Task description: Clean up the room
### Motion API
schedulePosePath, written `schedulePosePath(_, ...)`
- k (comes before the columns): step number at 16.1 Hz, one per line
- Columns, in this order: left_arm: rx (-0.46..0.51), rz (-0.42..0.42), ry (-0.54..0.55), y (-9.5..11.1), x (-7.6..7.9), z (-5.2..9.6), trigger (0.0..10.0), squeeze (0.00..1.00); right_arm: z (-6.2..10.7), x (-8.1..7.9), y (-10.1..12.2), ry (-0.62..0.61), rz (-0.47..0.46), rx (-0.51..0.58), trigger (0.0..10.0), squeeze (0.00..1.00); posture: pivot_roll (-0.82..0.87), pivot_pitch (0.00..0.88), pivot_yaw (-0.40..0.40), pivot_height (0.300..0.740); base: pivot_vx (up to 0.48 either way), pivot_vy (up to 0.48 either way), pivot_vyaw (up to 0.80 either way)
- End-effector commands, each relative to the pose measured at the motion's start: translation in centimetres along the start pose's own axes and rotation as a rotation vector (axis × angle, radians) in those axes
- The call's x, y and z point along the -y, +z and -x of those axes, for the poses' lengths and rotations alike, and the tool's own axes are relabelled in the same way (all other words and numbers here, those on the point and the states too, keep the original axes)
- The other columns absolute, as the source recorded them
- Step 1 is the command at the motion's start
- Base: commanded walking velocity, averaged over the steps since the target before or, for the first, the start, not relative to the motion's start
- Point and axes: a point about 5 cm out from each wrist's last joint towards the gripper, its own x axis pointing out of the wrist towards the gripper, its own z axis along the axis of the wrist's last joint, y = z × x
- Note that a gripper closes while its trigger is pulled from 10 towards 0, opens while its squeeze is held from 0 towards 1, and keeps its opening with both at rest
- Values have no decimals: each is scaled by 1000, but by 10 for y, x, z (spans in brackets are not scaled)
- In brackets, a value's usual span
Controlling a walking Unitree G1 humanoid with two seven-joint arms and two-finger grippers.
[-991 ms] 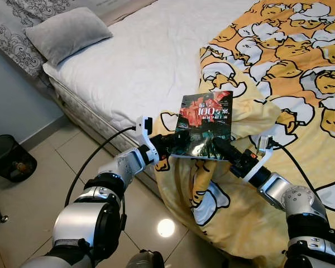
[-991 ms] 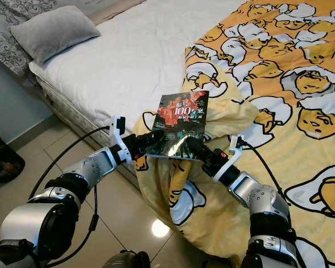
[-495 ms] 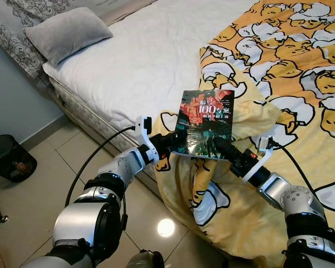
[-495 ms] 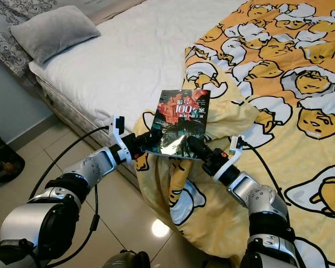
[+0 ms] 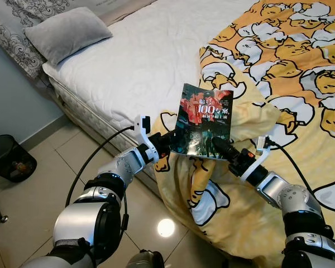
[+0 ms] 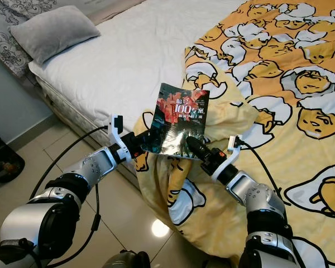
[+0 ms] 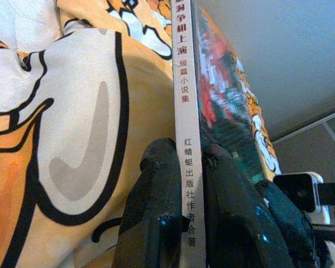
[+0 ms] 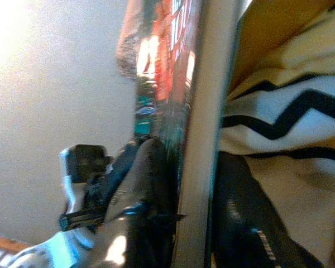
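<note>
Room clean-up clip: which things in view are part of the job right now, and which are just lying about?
In the job:
book, held above the bed edge
left gripper, shut on the book
right gripper, shut on the book

Lying about:
yellow duvet on the bed
grey pillow
black bin on the floor

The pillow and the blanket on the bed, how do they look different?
The pillow is plain grey; the blanket is yellow with cartoon egg figures. The pillow lies flat at the head of the bed; the blanket is rumpled and spills over the bed's edge toward the floor. Both rest on the white sheet.
</note>
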Motion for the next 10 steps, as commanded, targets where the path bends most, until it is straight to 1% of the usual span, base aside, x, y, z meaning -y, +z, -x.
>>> schedulePosePath(1, 35, -53, -17, 16, 5, -3, 0, 0, -7, 0, 8, -39, 45, 41, 10000, 1000, -77, 58, 196, 740, 0, 0, 0)
schedulePosePath(2, 66, -74, -31, 25, 8, -4, 0, 0, -4, 6, 11, -98, 67, 75, 10000, 1000, -76, 51, 194, 740, 0, 0, 0)
schedulePosePath(3, 86, -87, -39, 31, 10, -4, 0, 0, -4, 9, 14, -132, 84, 94, 10000, 1000, -77, 43, 193, 740, 0, 0, 0)
schedulePosePath(4, 119, -112, -48, 41, 13, -4, 0, 0, -2, 12, 17, -176, 102, 122, 10000, 1000, -79, 33, 192, 740, 0, 0, 0)
schedulePosePath(5, 157, -155, -54, 54, 15, -1, 0, 0, -1, 15, 22, -222, 125, 157, 10000, 1000, -85, 15, 192, 740, 0, 0, 0)
schedulePosePath(6, 165, -170, -57, 57, 16, -1, 0, 0, 0, 16, 24, -234, 132, 167, 10000, 1000, -85, 15, 192, 740, 0, 0, 0)
schedulePosePath(7, 180, -237, -65, 66, 18, 4, 0, 0, 3, 19, 29, -272, 152, 202, 10000, 1000, -90, 0, 191, 740, 0, 0, 0)
schedulePosePath(8, 167, -358, -43, 73, 20, 9, 0, 0, 9, 21, 34, -316, 183, 241, 10000, 243, -93, 0, 189, 740, 0, 0, 0)
schedulePosePath(9, 147, -430, -16, 73, 19, 11, 0, 0, 11, 21, 36, -337, 203, 252, 10000, 0, -93, 0, 189, 740, 0, 0, 0)
schedulePosePath(10, 87, -606, 76, 72, 16, 21, 0, 0, 17, 20, 40, -387, 273, 274, 10000, 0, -98, 0, 183, 740, 0, 0, 0)
